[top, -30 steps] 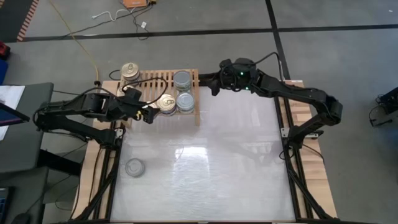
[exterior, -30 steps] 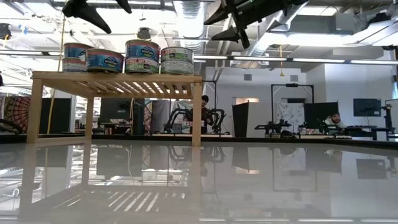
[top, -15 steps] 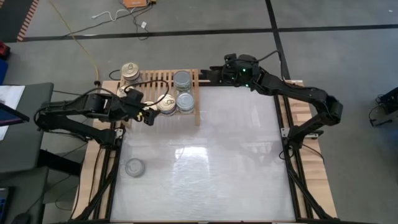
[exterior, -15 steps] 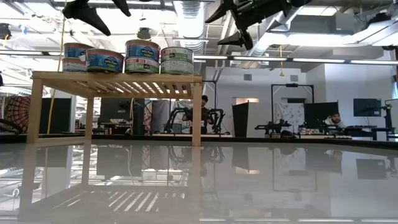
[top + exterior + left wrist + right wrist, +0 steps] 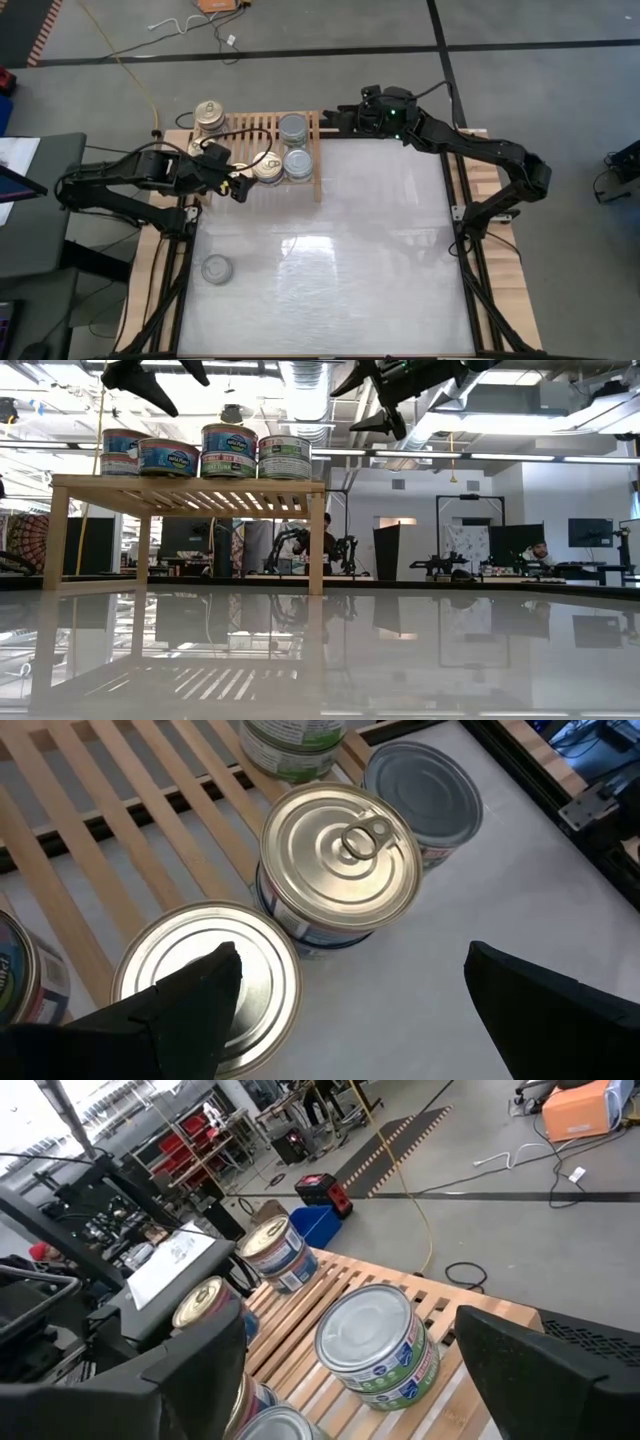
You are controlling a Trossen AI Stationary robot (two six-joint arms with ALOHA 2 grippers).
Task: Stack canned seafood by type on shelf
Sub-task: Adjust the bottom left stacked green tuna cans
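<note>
Both grippers, left [image 5: 238,185] and right [image 5: 345,118], gaped empty beside the shelf [image 5: 240,128]. Next, probably, fetching the can [image 5: 216,269] near the table's front-left corner.

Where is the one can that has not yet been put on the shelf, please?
In the high view the lone can sits on the white tabletop near its front-left corner, well apart from the shelf and below the left gripper.

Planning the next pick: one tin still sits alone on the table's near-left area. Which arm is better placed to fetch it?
Left. The left gripper, open and empty, hovers by the shelf on the lone tin's side. The right gripper, also open, hangs off the shelf's far right end.
</note>
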